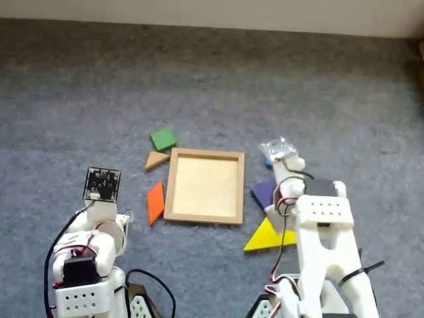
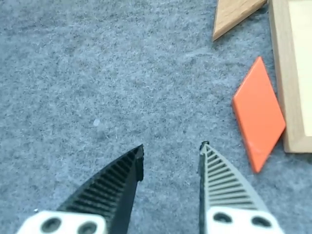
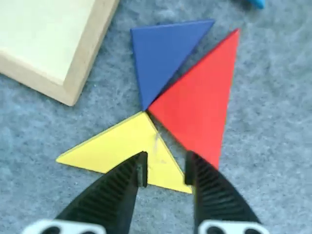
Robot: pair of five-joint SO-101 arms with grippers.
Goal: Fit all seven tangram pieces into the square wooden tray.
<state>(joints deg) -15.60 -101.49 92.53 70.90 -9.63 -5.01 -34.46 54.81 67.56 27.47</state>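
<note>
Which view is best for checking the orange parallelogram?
Left wrist view: the orange parallelogram lies whole and close up, right beside the tray rim. The high view shows it small, along the tray's left side.

Items I cannot see whole from here.
1. Wooden tray [image 2: 280, 73]: cropped by the left wrist view's edge, one rail and corner visible.
2. Tan triangle [image 2: 234, 14]: cropped likewise.
3. Light-blue piece [image 3: 254, 3]: a sliver at the right wrist view's edge; shape untellable.
4. Yellow triangle [image 1: 262, 238], dark blue triangle [image 1: 263, 193]: overhead, partly beneath the right arm [image 1: 321, 218].
</note>
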